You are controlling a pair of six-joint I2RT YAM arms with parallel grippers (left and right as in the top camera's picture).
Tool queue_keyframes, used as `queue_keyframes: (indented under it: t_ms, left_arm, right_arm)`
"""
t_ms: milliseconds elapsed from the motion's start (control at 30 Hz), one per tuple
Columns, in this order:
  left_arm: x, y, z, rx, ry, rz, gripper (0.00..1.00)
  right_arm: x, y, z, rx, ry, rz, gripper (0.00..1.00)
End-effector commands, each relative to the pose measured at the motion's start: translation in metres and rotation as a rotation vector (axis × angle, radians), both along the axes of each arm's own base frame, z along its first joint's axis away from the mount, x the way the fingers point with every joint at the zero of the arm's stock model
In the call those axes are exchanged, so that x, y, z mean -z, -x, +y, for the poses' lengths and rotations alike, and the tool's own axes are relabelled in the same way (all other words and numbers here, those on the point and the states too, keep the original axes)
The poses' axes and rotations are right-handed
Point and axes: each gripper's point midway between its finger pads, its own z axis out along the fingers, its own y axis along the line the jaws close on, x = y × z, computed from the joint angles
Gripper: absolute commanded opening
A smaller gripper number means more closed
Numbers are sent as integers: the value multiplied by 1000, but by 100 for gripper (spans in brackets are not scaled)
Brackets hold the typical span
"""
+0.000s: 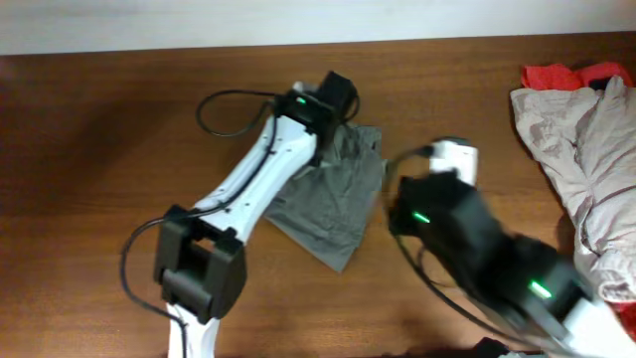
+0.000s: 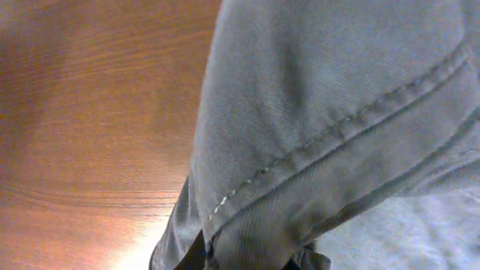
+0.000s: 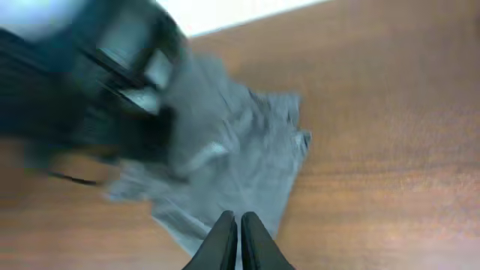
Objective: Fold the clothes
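A gray garment (image 1: 338, 204) lies crumpled mid-counter (image 1: 89, 149), on brown wood grain, with a pale wall (image 1: 199, 20) along the far edge. The left claw (image 2: 251, 259) is clamped on a fold at the garment's far corner. The right claw (image 3: 240, 225) hangs above its edge, fingers pressed together. A heap of clothes (image 1: 586, 149) sits at the right.

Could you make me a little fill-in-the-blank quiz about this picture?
The spread-out garment is coloured ___. The right hand has its fingers ___ (open or shut). Beside the pale pile a ___ cloth peeks out. The table is made of ___.
Missing: grey; shut; red; wood.
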Motion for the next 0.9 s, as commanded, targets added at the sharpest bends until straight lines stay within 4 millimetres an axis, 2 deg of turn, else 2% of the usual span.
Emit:
queue_keyframes:
  t_ms: [0,133,267,533,633,700,867]
  left_arm:
    - [27,7,-9,3,-108,12,1]
    - [31,13,-19,36,-177,-9,1]
    - [23,21,-25,48,-241,-50,0]
    - [27,42,-63,113,-236,-82,0]
    - [37,52,-77,157,-258,-69,1]
    - [52,62,-84,195,-303,-40,1]
    - [80,77,-85,271,-469,-4,1]
  right_arm:
    - [-40,23,-31,32,-53,-143,9]
    - [-66,43,-55,46,-87,-247,9]
    - [-80,57,-71,67,-121,-306,10]
    - [-80,60,-74,67,-122,-307,11]
    - [-79,60,-74,66,-121,-305,11]
    - [-79,60,-74,66,-120,-304,11]
    - [-77,61,-74,66,-115,-299,12]
